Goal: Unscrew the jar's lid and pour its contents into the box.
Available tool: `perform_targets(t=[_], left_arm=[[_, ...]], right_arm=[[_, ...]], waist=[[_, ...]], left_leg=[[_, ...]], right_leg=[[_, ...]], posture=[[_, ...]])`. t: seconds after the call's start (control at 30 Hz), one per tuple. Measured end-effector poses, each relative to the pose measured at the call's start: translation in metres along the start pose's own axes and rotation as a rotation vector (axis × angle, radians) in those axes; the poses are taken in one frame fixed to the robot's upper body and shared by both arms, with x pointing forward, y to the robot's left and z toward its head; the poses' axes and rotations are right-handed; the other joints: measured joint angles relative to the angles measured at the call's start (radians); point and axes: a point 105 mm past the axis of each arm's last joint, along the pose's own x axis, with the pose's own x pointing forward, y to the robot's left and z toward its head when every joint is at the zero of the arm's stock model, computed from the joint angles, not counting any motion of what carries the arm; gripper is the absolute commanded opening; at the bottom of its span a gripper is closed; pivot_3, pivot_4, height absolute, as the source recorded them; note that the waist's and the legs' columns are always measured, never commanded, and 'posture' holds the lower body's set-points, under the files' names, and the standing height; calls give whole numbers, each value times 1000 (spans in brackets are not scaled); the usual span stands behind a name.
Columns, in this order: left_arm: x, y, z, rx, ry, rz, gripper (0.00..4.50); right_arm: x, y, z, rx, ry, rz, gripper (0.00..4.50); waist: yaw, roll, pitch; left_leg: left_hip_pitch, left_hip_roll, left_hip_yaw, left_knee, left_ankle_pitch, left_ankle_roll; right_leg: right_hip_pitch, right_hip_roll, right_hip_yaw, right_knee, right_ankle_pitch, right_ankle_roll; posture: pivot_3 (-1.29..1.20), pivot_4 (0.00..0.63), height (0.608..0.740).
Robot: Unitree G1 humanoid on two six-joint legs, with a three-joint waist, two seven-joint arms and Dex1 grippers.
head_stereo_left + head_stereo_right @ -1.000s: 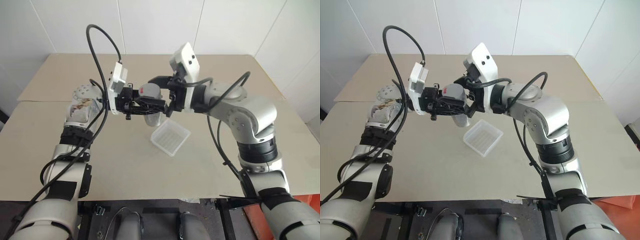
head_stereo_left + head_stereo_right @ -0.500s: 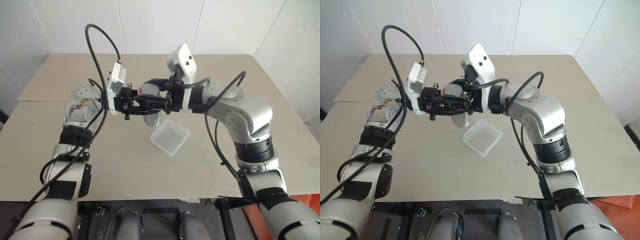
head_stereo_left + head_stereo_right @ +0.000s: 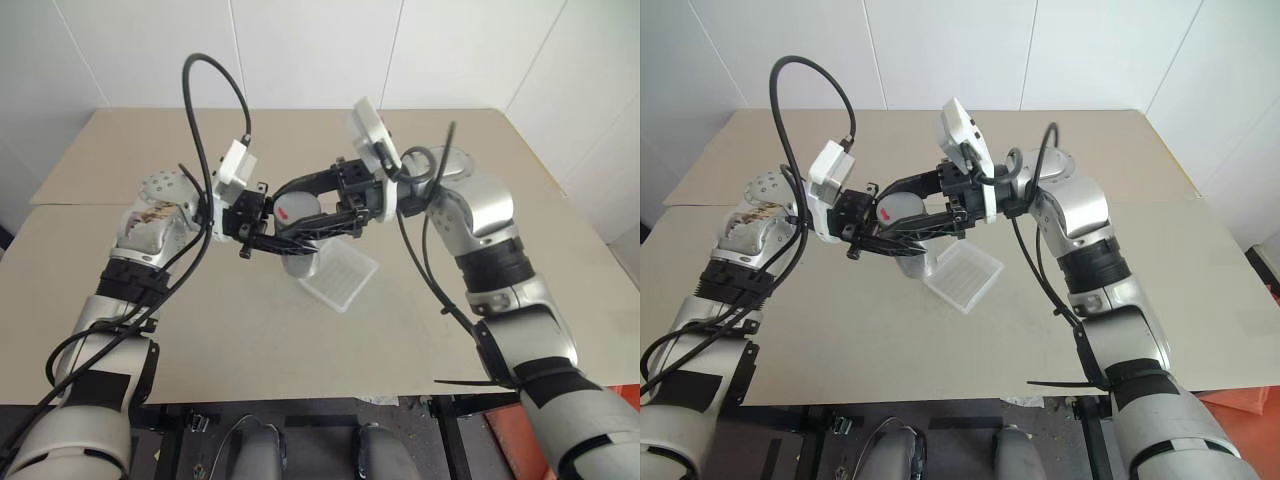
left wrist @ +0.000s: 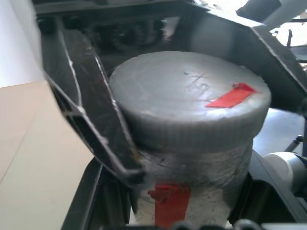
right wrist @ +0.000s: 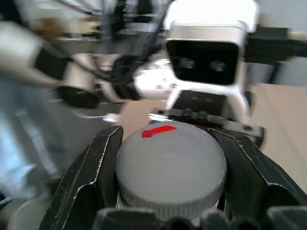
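Right wrist view shows right pincer [image 5: 171,191] clamped on the lid [image 5: 171,165]; left pincer [image 4: 189,191] apparently grips the jar [image 4: 196,201].

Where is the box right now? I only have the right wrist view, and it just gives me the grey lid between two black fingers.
Observer: The box sits on the table just below the jar, toward the robot's right of it.
Operator: Is the jar standing on the table?
Observer: No, it is held up in the air, upright, with the lid on top.
Operator: What holds the jar body?
Observer: The left end effector is shut on the jar below the lid, while the right end effector is shut on the lid.
Operator: Is the box empty?
Observer: From the head views I see only its ridged bottom, no brown bits in it.
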Motion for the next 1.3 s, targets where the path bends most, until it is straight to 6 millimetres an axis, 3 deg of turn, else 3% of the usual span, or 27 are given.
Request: perform_targets(t=[0.3,0.47,0.57,0.73,0.83,1.07,1.3], left_arm=[[-6,-5,-6,-27,2,7,2014],[-11,-4,-5,-27,3,26,2014],[-15,-1,-3,-18,-8,48,2014],[-33,10,-4,-16,-15,172,2014],[-34,15,-10,-29,-20,205,2014],[-38,27,-16,-58,-25,259,2014],[-33,29,-15,-45,-23,232,2014]], right_arm=[[10,-7,-6,-5,-13,79,2763],[8,-13,-4,-36,1,24,4327],[-4,-17,1,-63,-2,-65,4327],[-45,-16,10,-74,-57,-352,4327],[-49,-5,16,-65,-93,-441,4327],[-23,11,33,-40,-87,-500,4327],[10,-6,13,-44,48,-560,4327]], waist=[[-5,1,1],[-1,1,1],[6,1,1],[10,1,1],[8,1,1],[-1,1,1],[3,1,1]], left_leg=[[0,0,0,0,0,0],[0,0,0,0,0,0],[0,0,0,1,0,0],[-1,0,0,0,0,0],[-1,0,0,0,0,0],[0,0,0,0,0,0],[-1,0,0,1,0,0]], right_leg=[[0,0,0,1,0,0],[-1,0,0,1,0,0],[0,0,0,1,0,0],[0,0,0,1,0,0],[-1,0,0,1,0,0],[0,0,0,1,0,0],[-1,0,0,1,0,0]], posture=[[0,150,740],[0,150,740],[0,150,740],[0,150,740],[0,150,740],[0,150,740],[0,150,740]])
